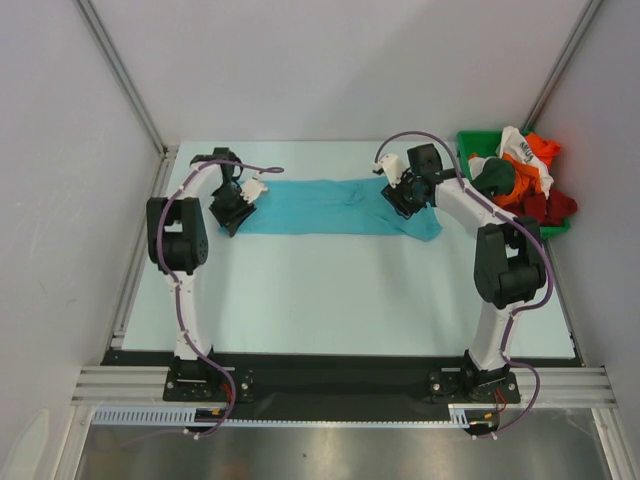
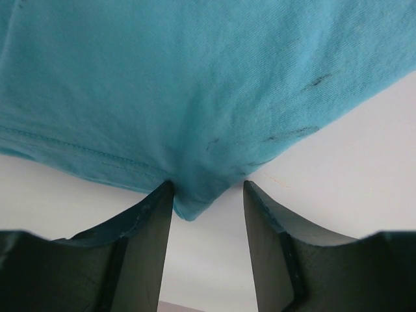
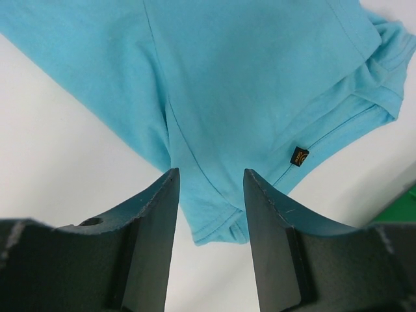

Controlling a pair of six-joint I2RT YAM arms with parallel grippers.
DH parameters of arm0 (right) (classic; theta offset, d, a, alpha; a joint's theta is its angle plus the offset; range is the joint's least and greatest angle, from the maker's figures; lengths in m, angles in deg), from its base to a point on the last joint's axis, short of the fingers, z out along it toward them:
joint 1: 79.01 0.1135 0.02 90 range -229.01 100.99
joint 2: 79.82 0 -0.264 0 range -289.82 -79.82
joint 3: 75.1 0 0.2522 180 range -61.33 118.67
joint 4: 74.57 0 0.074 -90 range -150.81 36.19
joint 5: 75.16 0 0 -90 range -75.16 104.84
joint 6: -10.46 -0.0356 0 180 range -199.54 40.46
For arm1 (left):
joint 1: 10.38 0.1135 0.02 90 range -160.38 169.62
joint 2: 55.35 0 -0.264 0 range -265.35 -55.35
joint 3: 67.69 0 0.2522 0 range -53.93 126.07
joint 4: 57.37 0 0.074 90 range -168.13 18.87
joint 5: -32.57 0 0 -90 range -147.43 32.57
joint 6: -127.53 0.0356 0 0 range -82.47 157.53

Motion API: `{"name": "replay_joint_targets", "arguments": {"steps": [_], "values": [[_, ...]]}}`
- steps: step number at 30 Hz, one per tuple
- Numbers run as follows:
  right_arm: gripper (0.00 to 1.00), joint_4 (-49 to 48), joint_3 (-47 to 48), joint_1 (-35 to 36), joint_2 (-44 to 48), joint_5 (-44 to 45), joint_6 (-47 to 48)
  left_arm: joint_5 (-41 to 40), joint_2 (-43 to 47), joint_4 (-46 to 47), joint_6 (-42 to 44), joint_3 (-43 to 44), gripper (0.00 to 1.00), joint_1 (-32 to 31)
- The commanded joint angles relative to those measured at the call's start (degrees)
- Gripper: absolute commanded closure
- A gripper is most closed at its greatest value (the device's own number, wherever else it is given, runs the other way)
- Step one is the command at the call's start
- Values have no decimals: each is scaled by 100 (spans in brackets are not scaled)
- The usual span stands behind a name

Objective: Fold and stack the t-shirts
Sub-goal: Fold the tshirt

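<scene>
A turquoise t-shirt (image 1: 320, 205) lies stretched in a long band across the far part of the table. My left gripper (image 1: 232, 210) is at its left end. In the left wrist view the left gripper (image 2: 208, 185) stands open, and a corner of the turquoise cloth (image 2: 195, 84) pokes between the fingertips, close to the left finger. My right gripper (image 1: 405, 195) is at the shirt's right end. In the right wrist view the right gripper (image 3: 211, 172) is open over a hemmed corner of the shirt (image 3: 247, 78), not pinching it. More t-shirts, orange (image 1: 540, 150), red (image 1: 550, 208), dark green (image 1: 495, 180) and white (image 1: 520, 150), are heaped at the back right.
The heap sits in a green plastic bin (image 1: 466, 145) at the table's back right corner, just right of my right arm. A small black label (image 3: 299, 156) is sewn on the turquoise shirt's hem. White walls and metal rails close in the table on both sides.
</scene>
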Motion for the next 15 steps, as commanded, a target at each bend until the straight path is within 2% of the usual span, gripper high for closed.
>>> {"name": "replay_joint_targets", "arguments": {"steps": [1, 5, 10, 11, 14, 15], "values": [[50, -87, 211, 64, 73, 88, 49, -56, 196, -3, 200, -248, 47, 11], [51, -87, 237, 99, 47, 132, 49, -206, 108, 94, 278, -398, 53, 11], [50, -157, 202, 29, 64, 352, -161, -522, 151, 209, 375, -800, 67, 29], [49, -174, 202, 3, 82, 404, -223, -531, 204, 252, 436, -880, 74, 29], [42, -367, 97, -190, 152, 580, -565, -601, 415, 331, 472, -1215, 77, 29], [40, -455, 79, -252, 152, 615, -723, -601, 451, 340, 481, -1363, 83, 29]]}}
